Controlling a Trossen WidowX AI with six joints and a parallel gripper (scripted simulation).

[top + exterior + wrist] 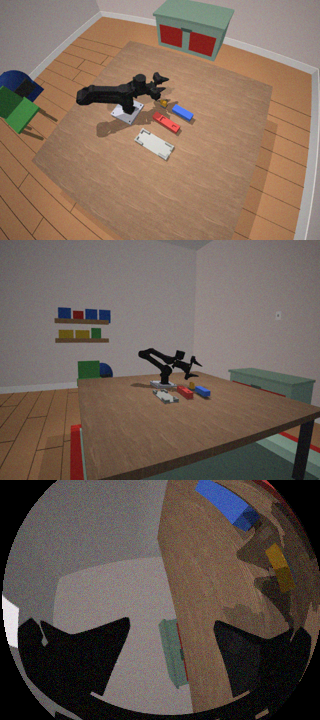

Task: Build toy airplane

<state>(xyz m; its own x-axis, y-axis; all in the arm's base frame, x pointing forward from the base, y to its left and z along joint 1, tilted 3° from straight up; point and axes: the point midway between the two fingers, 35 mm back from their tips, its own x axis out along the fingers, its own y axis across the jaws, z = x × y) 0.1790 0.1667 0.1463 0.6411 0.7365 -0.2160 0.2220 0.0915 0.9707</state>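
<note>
The red fuselage (pixel 166 121) (pixel 185 391) lies flat on the table, its two sockets facing up. The blue wing (pixel 182 112) (pixel 202 391) (pixel 227 502) lies just beyond it. The small yellow tail fin (pixel 163 103) (pixel 192 385) (pixel 280 568) stands near the wing's end. The white jig (pixel 154 143) (pixel 165 396) with grey corner stops lies empty on the near side of the fuselage. My gripper (pixel 162 84) (pixel 195 369) (pixel 173 624) is open and empty, rolled on its side in the air above the tail fin.
The arm's grey base plate (pixel 121 112) (pixel 156 383) sits left of the parts. A green cabinet with red doors (pixel 192 27) (pixel 271 383) stands beyond the table. A green and blue chair (pixel 18 99) stands at the left.
</note>
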